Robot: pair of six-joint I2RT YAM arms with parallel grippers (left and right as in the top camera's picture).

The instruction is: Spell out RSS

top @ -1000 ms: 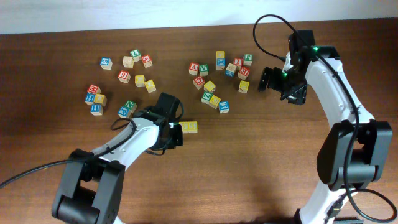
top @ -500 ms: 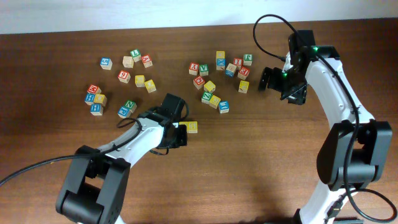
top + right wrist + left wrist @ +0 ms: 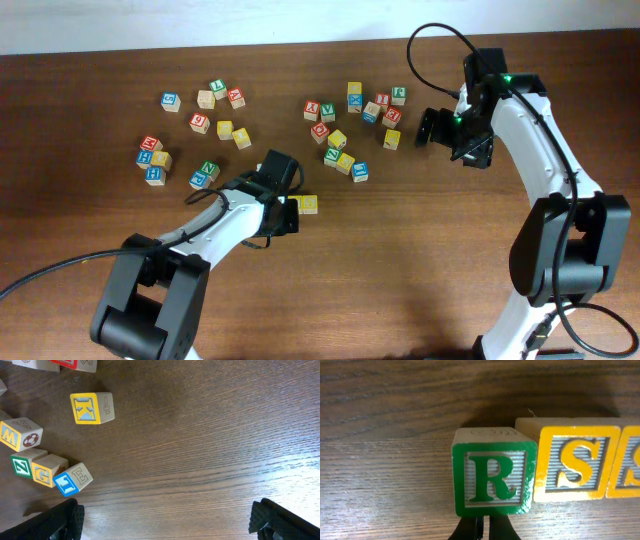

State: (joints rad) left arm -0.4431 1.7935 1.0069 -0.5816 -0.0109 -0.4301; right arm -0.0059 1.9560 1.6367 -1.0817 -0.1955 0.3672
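My two arms are white with black joints. My right arm [image 3: 535,150] has a tiny green light [image 3: 508,77] at one o'clock, and a thin black cable [image 3: 410,50] loops off it. My left arm [image 3: 215,225] has a black cable [image 3: 50,274] too, out at eight o'clock. The fingers [image 3: 62,520] of my right gripper [image 3: 165,510] are black and bumpy.

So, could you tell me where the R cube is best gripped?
Grip the R cube by the two sides facing toward and away from the left gripper, coming down from above. Its right side looks pressed against the first S cube, leaving no finger gap, while those two sides are flat and clear of other cubes. The shut gripper would have to open first.
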